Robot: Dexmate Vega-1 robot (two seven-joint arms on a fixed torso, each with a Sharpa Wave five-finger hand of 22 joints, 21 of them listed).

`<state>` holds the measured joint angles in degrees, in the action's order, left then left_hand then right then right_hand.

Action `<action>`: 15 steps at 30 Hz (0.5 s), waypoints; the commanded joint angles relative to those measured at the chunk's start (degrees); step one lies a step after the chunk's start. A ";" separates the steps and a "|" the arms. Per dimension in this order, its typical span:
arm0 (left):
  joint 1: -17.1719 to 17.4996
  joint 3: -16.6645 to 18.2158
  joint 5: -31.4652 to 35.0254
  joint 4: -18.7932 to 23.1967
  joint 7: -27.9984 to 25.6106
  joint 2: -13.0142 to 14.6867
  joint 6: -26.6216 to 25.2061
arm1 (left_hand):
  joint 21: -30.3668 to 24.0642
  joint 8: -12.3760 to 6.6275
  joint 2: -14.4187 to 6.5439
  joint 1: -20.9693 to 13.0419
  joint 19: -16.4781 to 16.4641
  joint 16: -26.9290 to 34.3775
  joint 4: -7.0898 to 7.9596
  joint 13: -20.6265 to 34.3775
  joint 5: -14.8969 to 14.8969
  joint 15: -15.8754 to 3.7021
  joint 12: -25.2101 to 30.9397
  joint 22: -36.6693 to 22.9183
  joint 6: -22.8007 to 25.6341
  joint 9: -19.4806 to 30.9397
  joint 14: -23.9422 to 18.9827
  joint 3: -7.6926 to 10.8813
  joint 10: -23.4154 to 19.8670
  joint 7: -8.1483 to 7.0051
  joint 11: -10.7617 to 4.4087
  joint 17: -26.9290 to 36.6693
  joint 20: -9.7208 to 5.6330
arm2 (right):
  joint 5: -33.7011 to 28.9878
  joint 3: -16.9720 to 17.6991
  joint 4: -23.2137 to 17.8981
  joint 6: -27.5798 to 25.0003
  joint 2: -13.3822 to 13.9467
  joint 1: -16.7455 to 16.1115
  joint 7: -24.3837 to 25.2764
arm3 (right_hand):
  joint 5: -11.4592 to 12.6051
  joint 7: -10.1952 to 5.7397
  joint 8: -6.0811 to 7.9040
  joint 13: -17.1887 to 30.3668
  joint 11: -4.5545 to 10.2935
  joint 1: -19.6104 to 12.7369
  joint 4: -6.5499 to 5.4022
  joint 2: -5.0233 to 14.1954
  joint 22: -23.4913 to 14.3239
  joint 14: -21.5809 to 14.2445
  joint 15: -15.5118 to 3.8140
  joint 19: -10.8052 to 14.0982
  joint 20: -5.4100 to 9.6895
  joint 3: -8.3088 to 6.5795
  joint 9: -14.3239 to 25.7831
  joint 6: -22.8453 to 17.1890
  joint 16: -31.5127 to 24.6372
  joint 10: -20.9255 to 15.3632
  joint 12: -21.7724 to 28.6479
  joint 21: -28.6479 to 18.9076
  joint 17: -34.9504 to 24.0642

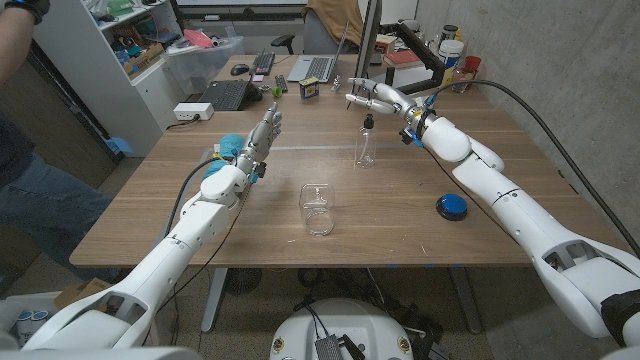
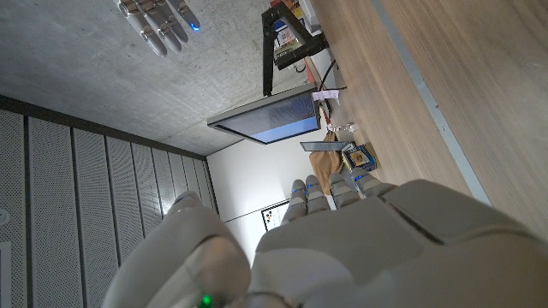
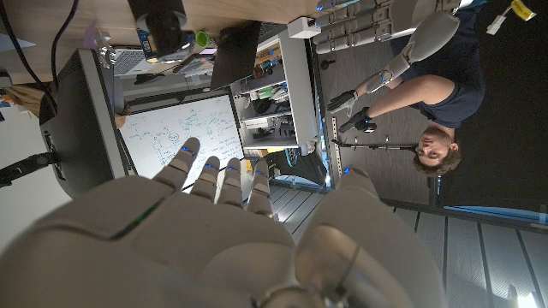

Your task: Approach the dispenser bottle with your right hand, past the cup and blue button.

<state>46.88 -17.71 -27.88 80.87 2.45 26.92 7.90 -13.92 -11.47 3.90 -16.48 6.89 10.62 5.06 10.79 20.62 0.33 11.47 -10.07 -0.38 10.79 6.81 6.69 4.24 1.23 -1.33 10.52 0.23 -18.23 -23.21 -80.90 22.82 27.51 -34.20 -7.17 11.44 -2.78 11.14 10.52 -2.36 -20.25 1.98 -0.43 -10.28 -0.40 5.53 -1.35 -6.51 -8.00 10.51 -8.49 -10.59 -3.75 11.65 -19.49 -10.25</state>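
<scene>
I find the dispenser bottle (image 1: 365, 146) standing upright near the middle of the wooden table (image 1: 140, 215), a small clear container with a dark pump head, beyond the cup (image 1: 318, 208) and well clear of the blue button (image 1: 451, 206), which lies toward the table's right side. My right hand (image 1: 375, 100) hangs in the air just above and slightly behind the bottle's top, fingers extended and apart, holding nothing and touching nothing that I can see. My left hand (image 1: 262, 138) is raised over the left half of the table, fingers straight and close together, likewise empty. I judge the bottle light, narrow-based and easy to topple; its clear wall looks smooth and probably slippery, and the pump head would likely give if pressed (whether it holds liquid I cannot tell). The body below the collar is where I would take hold, with fingers wrapping the sides rather than the nozzle. The cup appears to be thin clear material and stands apart from the bottle on the near side, so a sweep of the forearm is the chief hazard. Open table surrounds the bottle on all sides; the far edge carries laptops (image 1: 228, 94) and clutter, well apart from the bottle.
</scene>
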 commanded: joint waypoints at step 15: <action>-1.43 0.08 -0.08 -2.50 1.26 -0.57 0.62 | 0.28 -0.27 0.04 -0.76 -0.14 0.30 -0.04 0.14 0.11 0.35 0.23 -0.27 0.30 0.10 0.34 -0.44 0.20 0.26 -0.17 0.22 0.48 | -6.42 -3.27 0.58 -2.34 0.86 3.54 0.02 | 0.15 -0.39 -0.06 0.15 0.07 -0.57 0.39 -0.14 -0.08 0.22 0.22 0.19 -0.87 -0.07 0.23 -0.18 0.00 0.40 0.03 0.54 -0.20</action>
<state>46.15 -17.65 -27.95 79.48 3.17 26.58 8.43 -13.92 -11.47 3.90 -16.48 6.59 10.61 4.98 10.79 20.63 0.33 11.47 -10.28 -0.39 10.79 6.81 6.31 4.24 1.23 -1.33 10.51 0.53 -22.08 -25.23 -80.42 21.55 28.03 -31.99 -6.95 11.44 -2.77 11.14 10.52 -2.36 -20.25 1.97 -0.43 -10.28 -0.41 5.52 -1.29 -6.98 -8.00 10.51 -8.49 -10.59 -3.76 11.65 -19.06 -10.25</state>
